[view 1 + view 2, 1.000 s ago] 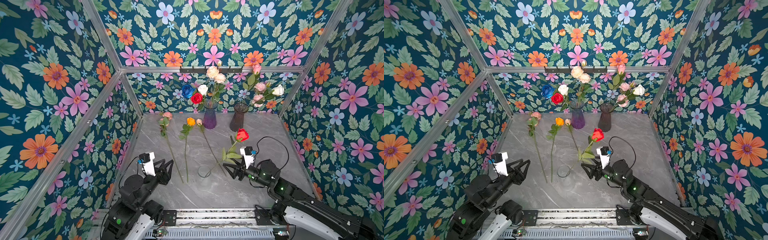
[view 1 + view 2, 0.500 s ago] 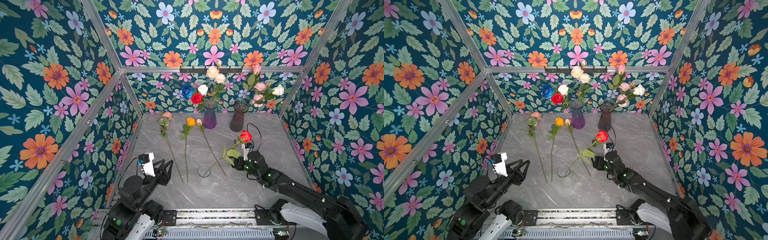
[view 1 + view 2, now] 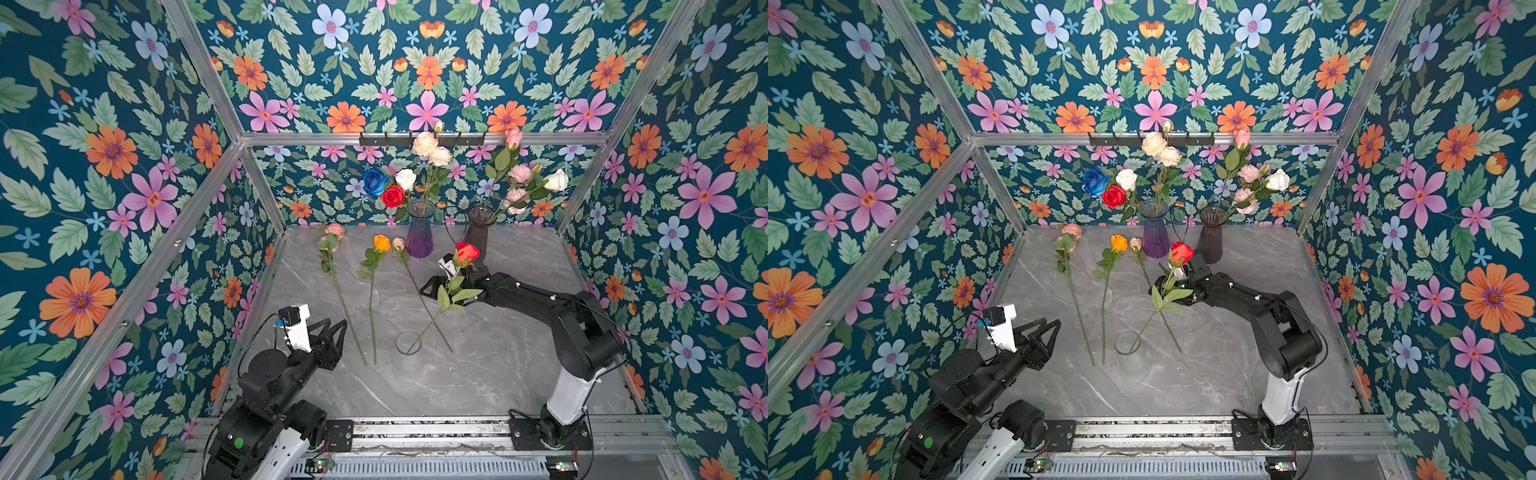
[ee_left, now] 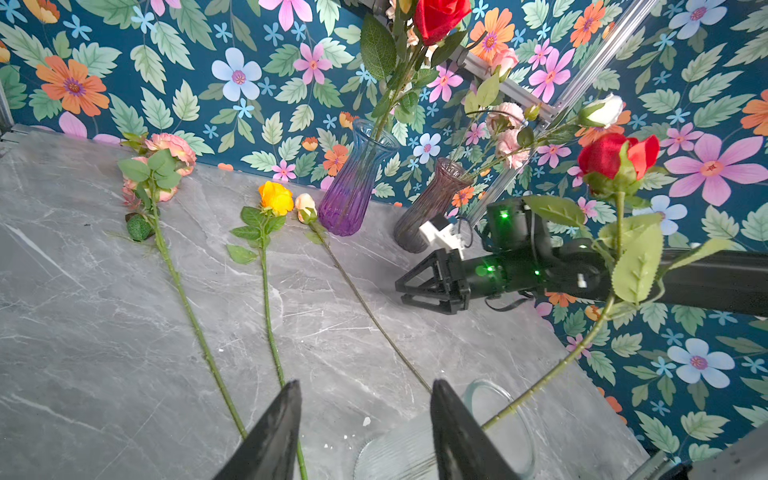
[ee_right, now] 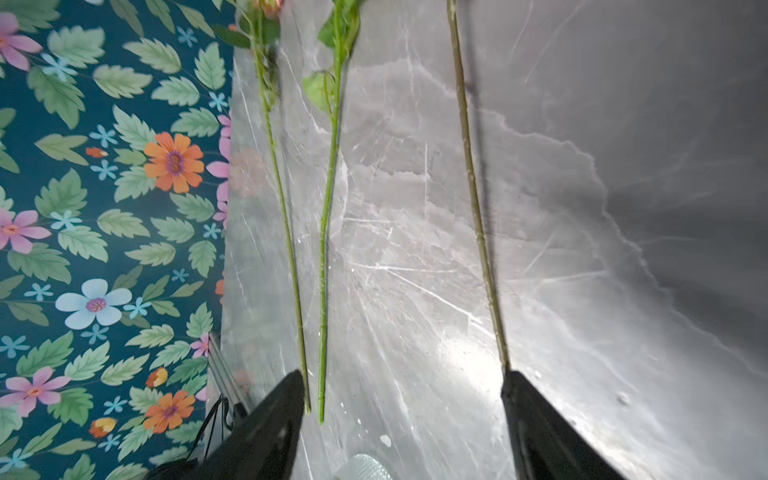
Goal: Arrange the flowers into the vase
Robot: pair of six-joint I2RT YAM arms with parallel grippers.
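The right claw (image 3: 423, 291), spread and empty, is held low at centre frame by a stem (image 3: 409, 274), seemingly for pickup.

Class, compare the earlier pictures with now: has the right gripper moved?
Yes. In a top view the right gripper has gone from beside the clear vase farther back, toward the purple vase by the rear wall.

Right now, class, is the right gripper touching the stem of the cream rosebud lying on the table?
Apart. The left wrist view shows bare table between the open right gripper and the stem of the cream rosebud.
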